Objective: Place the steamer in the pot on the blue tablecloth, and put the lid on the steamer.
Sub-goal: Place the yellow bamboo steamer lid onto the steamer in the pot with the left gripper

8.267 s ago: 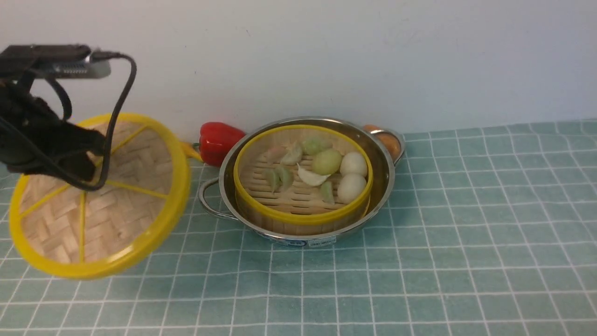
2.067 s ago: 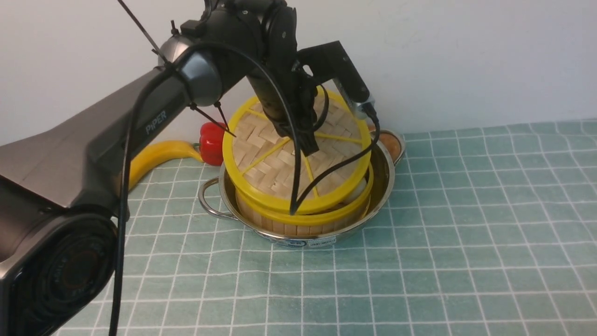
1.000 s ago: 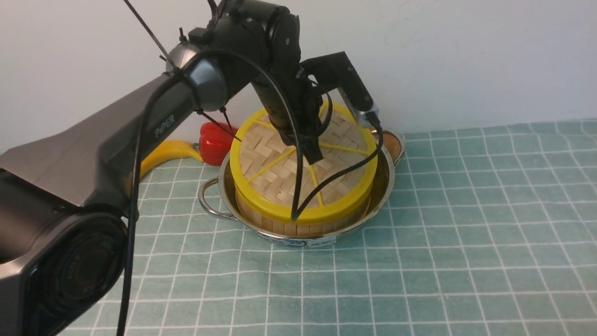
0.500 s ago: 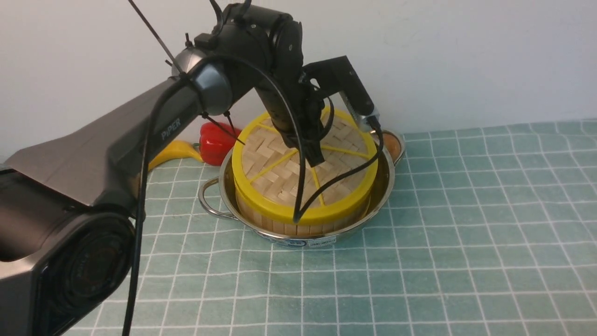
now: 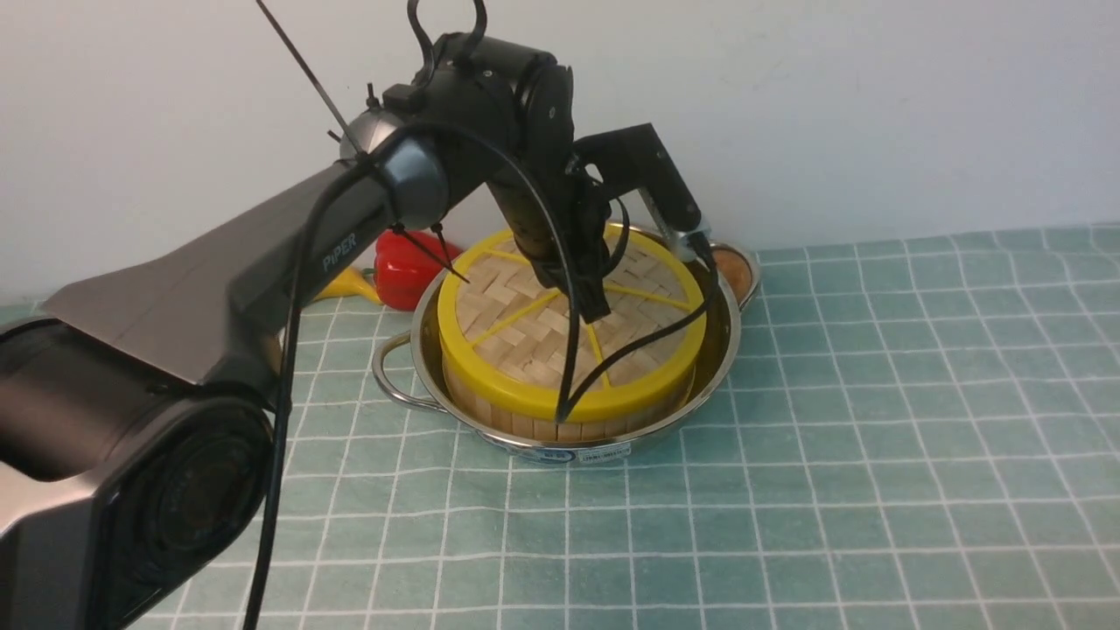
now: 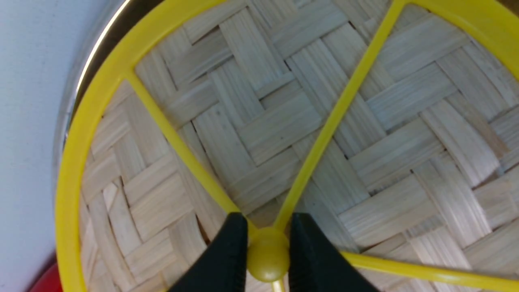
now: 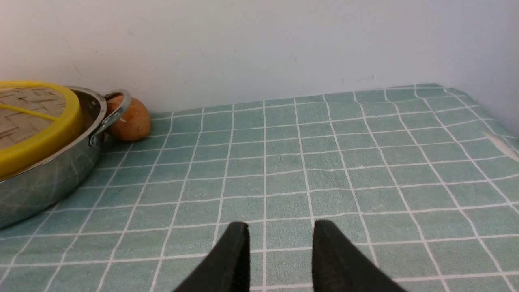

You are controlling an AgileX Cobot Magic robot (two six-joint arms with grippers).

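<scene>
The left gripper (image 6: 268,243) reaches in from the left and comes down over the middle of the pot (image 5: 723,346). Its two black fingers pinch the lid (image 5: 516,337) by the small yellow centre knob (image 6: 267,261), one finger pressed against each side. Gripping at the hub, where the spokes meet, keeps the flat woven disc balanced and level.

The lid lies across the top of the steamer (image 5: 512,426), its thick yellow rim lined up over the basket's edge, so only the upright slat wall shows beneath it on the near side. The steamer stands inside the steel pot, which sits on the blue tablecloth (image 5: 875,437) toward the far edge, close to the wall. Both placements look done, and what seems left is to let go of the knob and lift straight up so the lid is not dragged off.

The right gripper (image 7: 279,232) is held nearly level over bare cloth well to the right of the pot. Its fingers are spread with nothing between them, clear of the work. A red pepper (image 5: 407,267) lies at the pot's far left and a brown potato (image 7: 129,117) by its far-right handle.
</scene>
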